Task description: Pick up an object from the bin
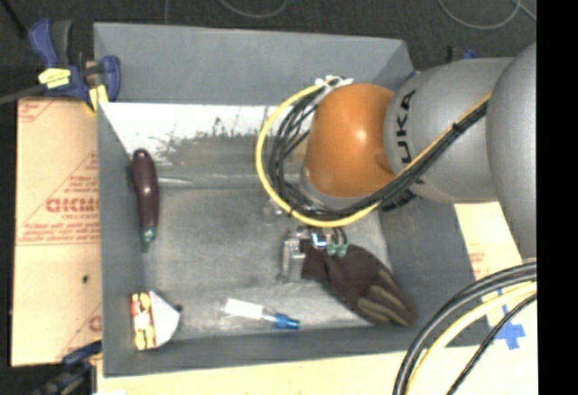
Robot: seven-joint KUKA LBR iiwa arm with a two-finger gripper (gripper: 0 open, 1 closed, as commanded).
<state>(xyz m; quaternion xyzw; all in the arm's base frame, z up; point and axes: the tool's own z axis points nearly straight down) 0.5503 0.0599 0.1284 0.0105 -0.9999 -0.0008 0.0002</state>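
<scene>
My gripper hangs low over the bin floor, right of centre, under the arm's orange cover. A dark brown glove lies just to its right, its cuff touching or nearly touching the gripper and its finger ends pointing to the bin's near right corner. A clear white tube with a blue cap lies flat a little in front of the gripper, near the front wall.
A dark purple eggplant-shaped toy with a green stem lies along the left wall. A small red, yellow and white packet sits in the near left corner. The arm and its cables cover the bin's right back part.
</scene>
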